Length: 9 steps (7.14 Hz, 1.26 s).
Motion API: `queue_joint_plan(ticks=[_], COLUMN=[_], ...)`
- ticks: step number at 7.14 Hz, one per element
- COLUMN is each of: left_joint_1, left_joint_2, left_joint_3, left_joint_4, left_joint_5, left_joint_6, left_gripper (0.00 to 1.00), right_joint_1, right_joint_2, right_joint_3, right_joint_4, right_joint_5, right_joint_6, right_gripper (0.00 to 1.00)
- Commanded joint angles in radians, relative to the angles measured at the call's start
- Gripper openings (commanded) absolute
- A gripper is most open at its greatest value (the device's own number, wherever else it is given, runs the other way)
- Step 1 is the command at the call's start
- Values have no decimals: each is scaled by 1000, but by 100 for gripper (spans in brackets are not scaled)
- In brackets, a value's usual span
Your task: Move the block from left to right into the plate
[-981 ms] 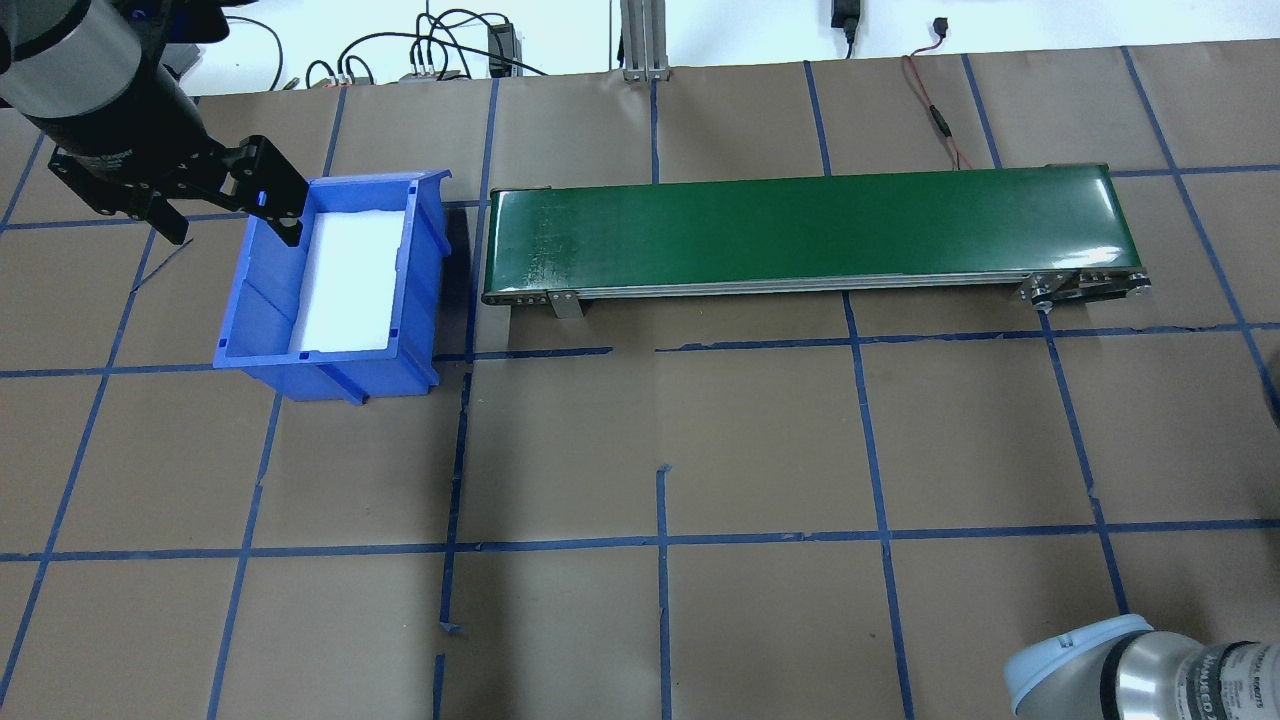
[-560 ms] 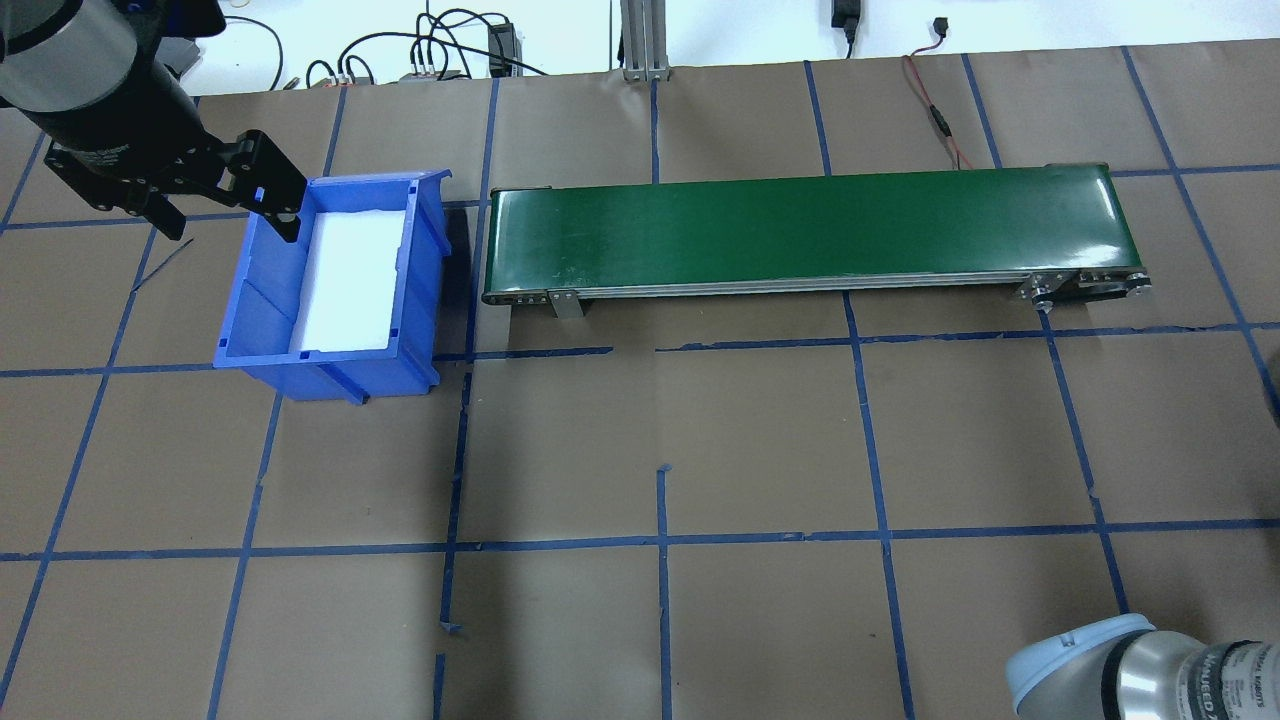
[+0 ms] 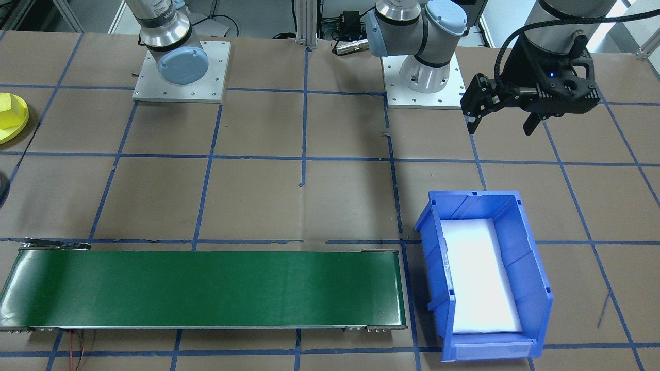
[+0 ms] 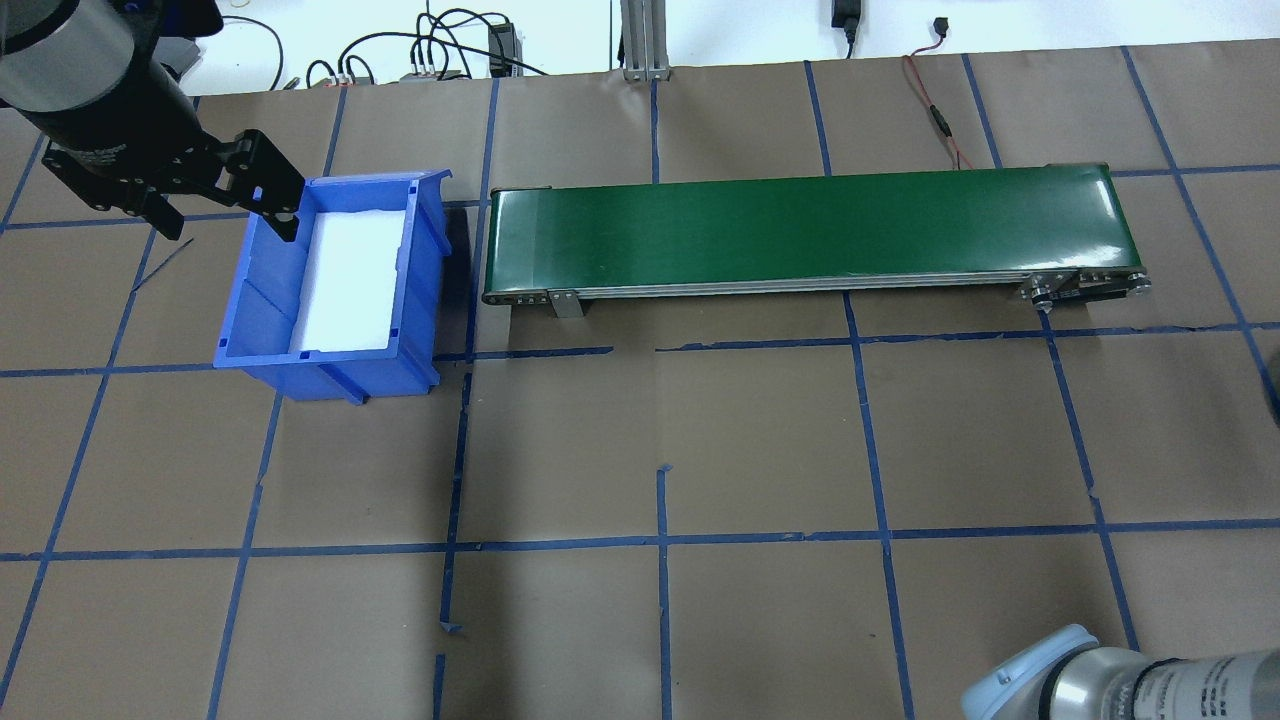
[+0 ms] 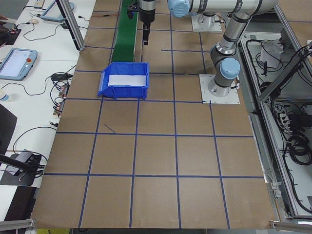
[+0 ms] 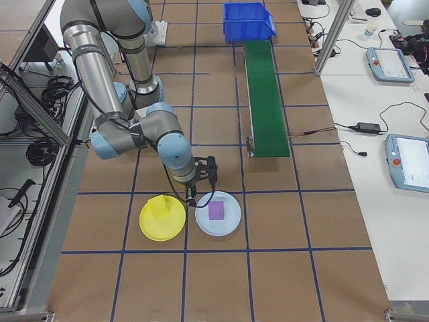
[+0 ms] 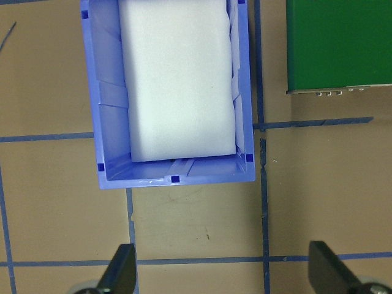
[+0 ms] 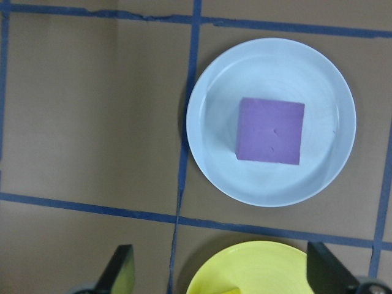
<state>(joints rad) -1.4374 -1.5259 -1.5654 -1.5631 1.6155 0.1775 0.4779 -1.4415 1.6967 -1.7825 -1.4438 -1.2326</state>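
On my brown-papered table [image 6: 281,228], the purple foam cube [image 8: 270,130] sits in the pale blue round plate [image 8: 324,165], ahead of my right gripper [image 8: 219,269], jaws spread and empty. Yellow plastic plate [image 6: 151,227] just beside holds a yellow cube [image 6: 158,208]. Left gripper [image 7: 223,272] hangs open near the blue bin [image 7: 107,122].

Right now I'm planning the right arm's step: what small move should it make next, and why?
Probably keep lifting the right tool and draw it away from the plates. The tool is open and empty, and the purple cube sits in the pale plate.
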Motion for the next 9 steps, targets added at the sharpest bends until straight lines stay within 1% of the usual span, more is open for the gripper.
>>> queue_joint_plan(ticks=[1, 2, 3, 4, 6, 9], left_joint_1=[0, 0, -1, -1, -1, -1], left_joint_2=[0, 0, 1, 1, 3, 18], left_joint_3=[2, 5, 10, 7, 7, -8], left_joint_4=[0, 0, 0, 0, 2, 5], left_joint_5=[1, 0, 0, 0, -5, -9], left_joint_6=[0, 0, 0, 0, -1, 0], left_gripper=[100, 100, 100, 100, 100, 100], right_joint_1=[155, 209, 275, 362, 537, 784], right_joint_2=[-57, -113, -184, -230, -237, -238], right_joint_3=[-57, -55, -48, -39, -52, -69], right_joint_4=[63, 160, 228, 244, 297, 298], right_joint_5=[-4, 2, -1, -9, 2, -6], right_joint_6=[74, 147, 236, 246, 261, 636], right_gripper=[100, 100, 100, 100, 100, 100])
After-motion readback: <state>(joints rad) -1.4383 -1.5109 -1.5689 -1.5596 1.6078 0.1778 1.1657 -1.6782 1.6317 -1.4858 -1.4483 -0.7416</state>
